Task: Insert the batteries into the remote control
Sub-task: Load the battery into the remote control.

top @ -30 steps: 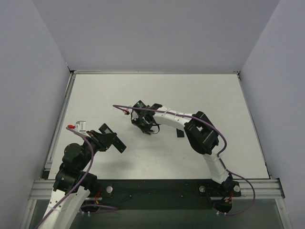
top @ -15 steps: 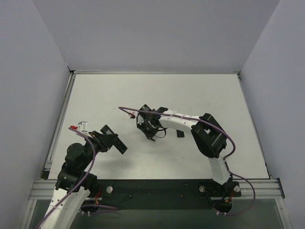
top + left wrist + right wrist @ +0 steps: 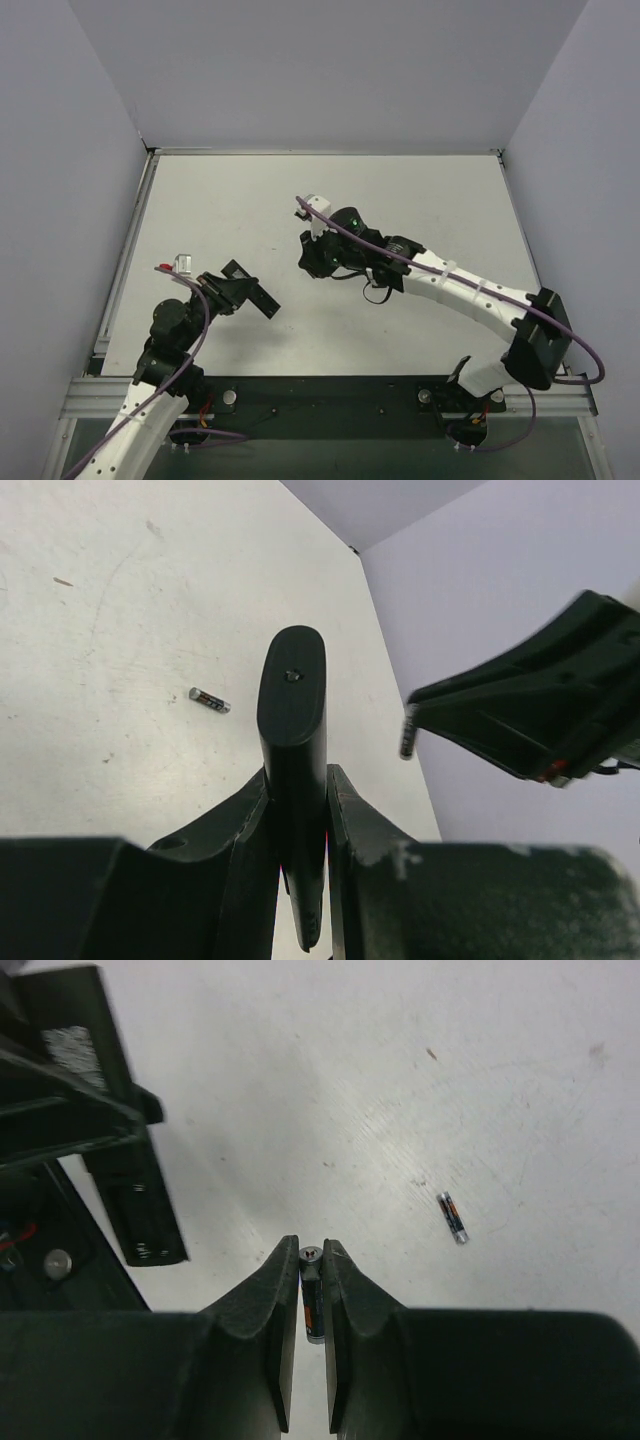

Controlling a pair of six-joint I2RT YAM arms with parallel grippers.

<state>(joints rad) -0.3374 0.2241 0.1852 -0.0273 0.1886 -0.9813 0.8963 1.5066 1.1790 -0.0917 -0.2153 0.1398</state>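
The white table (image 3: 420, 190) carries the work area, with both arms bolted at its near edge. The right arm (image 3: 450, 290) reaches from the near right corner toward the table centre. The left arm (image 3: 165, 340) is folded over the near left area. The left gripper (image 3: 298, 780) is pressed together on the remote control (image 3: 292, 695), a slim black bar clamped by its long sides. The rounded far end of the bar projects beyond the fingers, clear of the table. The right gripper (image 3: 311, 1245) pinches the held battery (image 3: 312, 1305) lengthwise between its fingers, with the metal end cap showing at the fingertips. It stands near the projecting end of the remote control but apart from it. The loose battery (image 3: 452, 1217) lies flat on the table, apart from both grippers.
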